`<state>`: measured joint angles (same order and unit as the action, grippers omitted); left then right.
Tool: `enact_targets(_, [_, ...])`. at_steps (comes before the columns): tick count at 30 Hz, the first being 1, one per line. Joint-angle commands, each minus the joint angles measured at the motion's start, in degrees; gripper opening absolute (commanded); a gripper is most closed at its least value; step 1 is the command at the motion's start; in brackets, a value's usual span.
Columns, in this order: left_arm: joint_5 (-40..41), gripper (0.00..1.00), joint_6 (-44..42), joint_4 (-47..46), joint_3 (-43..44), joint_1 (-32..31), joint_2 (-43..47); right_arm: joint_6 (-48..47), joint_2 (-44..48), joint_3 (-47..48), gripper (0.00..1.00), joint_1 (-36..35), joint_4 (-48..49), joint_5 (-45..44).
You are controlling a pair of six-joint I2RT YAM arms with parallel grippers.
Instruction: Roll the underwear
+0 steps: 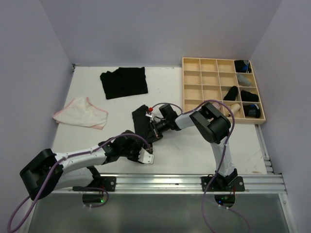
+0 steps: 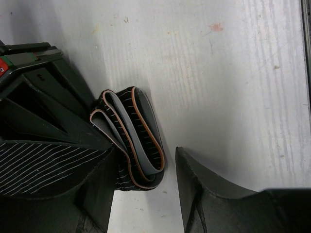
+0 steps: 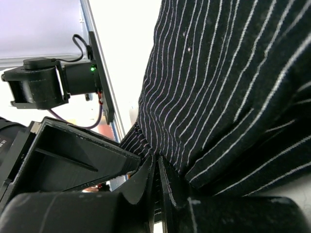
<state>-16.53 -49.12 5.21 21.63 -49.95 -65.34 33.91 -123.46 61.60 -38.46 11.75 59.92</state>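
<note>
At far-right corner of table (image 1: 184, 151) sits tray (image 1: 209, 78), w/ rolled underwear (image 1: 250, 95) in its right-hand compartments. Folded pile (image 1: 124, 82) lies far centre-left, flat brief (image 1: 81, 113) nearer, by left edge. Mid-table underwear (image 1: 142, 120) lies btwn those and the tray, nearer the arms - right gripper (image 1: 152, 127) at its right side, left gripper (image 1: 146, 155) at its near end.

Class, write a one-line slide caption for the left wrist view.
Left gripper, jaws open, straddles the half-rolled pinstriped underwear on the white table.
</note>
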Motion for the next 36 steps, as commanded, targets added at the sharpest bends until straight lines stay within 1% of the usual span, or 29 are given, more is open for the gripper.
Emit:
enact_targets(1, [3.00,0.54,-0.71,-3.63,-0.88,-0.32,-0.49,-3.50,-2.66,-1.75,0.11,-0.22,-4.89,-7.28])
enact_targets(6, [5.28,0.53,-1.24,-3.02,-2.03,-0.41,-1.02,-2.63,-3.63,-1.84,0.09,-0.22,-4.63,-6.75])
enact_targets(8, [5.37,0.51,-1.24,-2.75,-2.55,-0.41,-1.19,-2.27,-3.89,-1.58,0.09,-0.30,-4.37,-6.66])
enact_targets(11, [5.28,0.40,-1.06,-1.44,-2.29,-0.58,-1.81,-1.66,-3.02,-1.40,0.08,-0.21,-3.75,-6.31])
enact_targets(12, [5.28,0.29,-0.80,-1.09,-2.12,-0.58,-2.42,-1.57,-1.54,-1.49,0.08,0.05,-3.49,-6.31])
enact_targets(14, [4.67,0.20,-0.10,0.14,-1.50,-0.58,-3.03,-1.30,0.40,-1.57,0.12,0.40,-2.78,-6.74])
enact_targets(15, [3.97,0.14,0.34,1.02,-0.89,-0.58,-3.56,-2.00,1.37,-1.31,0.15,0.92,-2.78,-6.75])
enact_targets(16, [3.36,0.11,1.48,1.64,-0.45,-0.58,-3.91,-2.70,3.73,-1.05,0.18,1.28,-3.83,-7.01])
enact_targets(17, [2.57,0.08,1.75,2.43,-0.01,-0.58,-4.09,-4.01,4.97,-0.44,0.24,1.71,-5.14,-7.97])
enact_targets(18, [1.26,0.04,2.27,3.48,0.69,-0.58,-4.18,-7.60,6.20,1.40,0.27,2.85,-6.98,-8.76])
enact_targets(19, [0.55,0.02,3.76,4.10,1.13,-0.58,-4.18,-9.55,7.69,2.46,0.35,3.56,-10.40,-9.38])
enact_targets(20, [-1.46,0.01,4.12,6.02,1.57,-0.58,-4.18,-13.65,10.32,4.21,0.38,4.17,-11.56,-10.43])
enact_targets(21, [-2.35,0.00,4.38,6.82,2.10,-0.58,-4.44,-15.61,12.00,4.92,0.40,5.57,-13.66,-11.05])
enact_targets(22, [-3.06,0.00,5.61,7.61,3.23,-0.58,-4.62,-17.63,13.49,5.63,0.44,6.20,-16.38,-11.58])
enact_targets(23, [-3.67,0.00,5.88,8.49,3.94,-0.58,-4.97,-19.91,16.64,6.33,0.45,6.81,-18.15,-12.36])
enact_targets(24, [-5.07,0.00,5.79,10.85,4.64,-0.50,-5.93,-24.98,18.15,7.55,0.46,7.60,-19.99,-14.20])
enact_targets(26, [-7.18,0.00,6.23,12.79,6.93,-0.15,-6.81,-30.88,21.57,7.92,0.48,8.22,-23.60,-16.14])
enact_targets(28, [-9.65,0.00,5.80,15.96,8.60,0.82,-7.78,-33.46,26.93,7.22,0.48,9.01,-25.18,-19.48])
enact_targets(29, [-11.66,0.00,5.62,17.01,10.09,2.13,-8.31,-38.43,28.78,6.69,0.48,9.19,-25.72,-20.62])
enact_targets(30, [-13.07,0.00,4.66,19.37,11.32,2.84,-9.70,-40.31,32.46,5.47,0.48,9.28,-26.16,-22.29])
enact_targets(32, [-16.23,0.00,3.78,23.06,14.65,5.64,-11.73,-46.18,35.47,3.97,0.47,9.28,-29.49,-23.35])
enact_targets(34, [-18.52,0.00,2.55,25.54,17.12,7.84,-15.77,-49.63,39.60,2.91,0.46,9.19,-33.43,-23.53])
enact_targets(35, [-20.53,0.00,1.85,28.42,18.79,10.29,-17.43,-52.86,41.26,1.43,0.46,9.19,-34.76,-23.53])
enact_targets(36, [-21.34,0.00,1.32,29.75,21.59,11.36,-20.84,-53.94,42.67,0.46,0.45,9.19,-35.73,-23.53])
